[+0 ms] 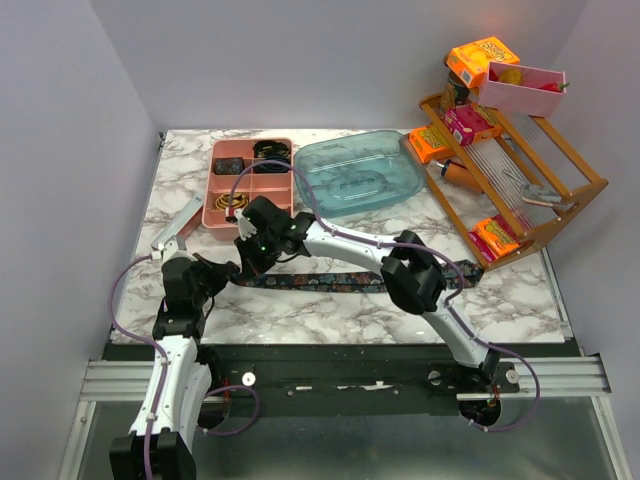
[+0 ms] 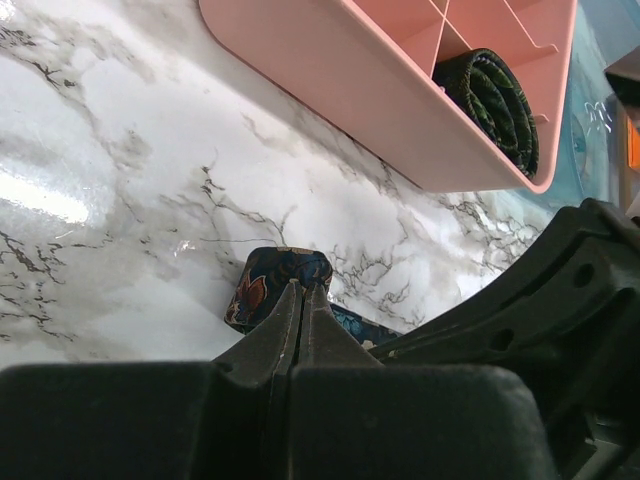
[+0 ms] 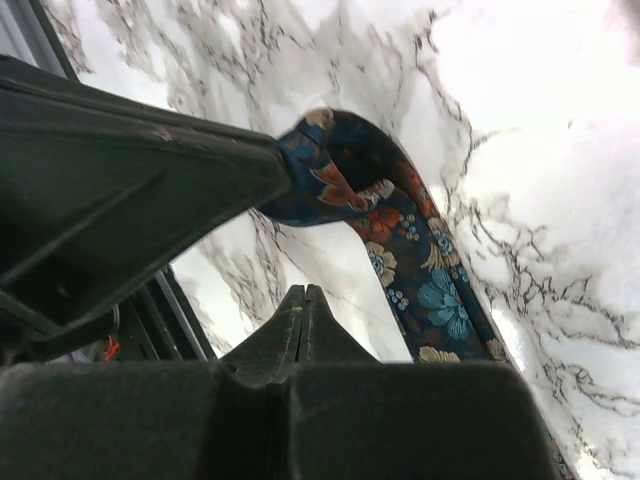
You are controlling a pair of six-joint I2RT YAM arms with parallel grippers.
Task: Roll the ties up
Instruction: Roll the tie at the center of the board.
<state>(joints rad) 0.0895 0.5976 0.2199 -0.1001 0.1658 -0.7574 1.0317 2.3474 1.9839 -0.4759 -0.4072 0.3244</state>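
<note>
A dark floral tie [image 1: 330, 281] lies stretched left to right across the marble table [image 1: 520, 290]. Its left end is folded into a small loop [image 2: 268, 283]. My left gripper [image 2: 303, 287] is shut on that looped end; in the top view it [image 1: 229, 270] sits at the tie's left tip. The right wrist view shows the loop [image 3: 345, 165] lifted at the left gripper's fingertips [image 3: 280, 165]. My right gripper [image 3: 305, 291] is shut and empty, just above the marble beside the loop, and shows in the top view [image 1: 250, 246] too.
A pink divided tray [image 1: 222, 200] behind the grippers holds rolled ties [image 2: 495, 95]. A clear teal bin [image 1: 360, 172] stands to its right. A tilted wooden rack [image 1: 560, 195] with snack boxes fills the far right. A long, narrow grey box [image 1: 175, 228] lies at the left.
</note>
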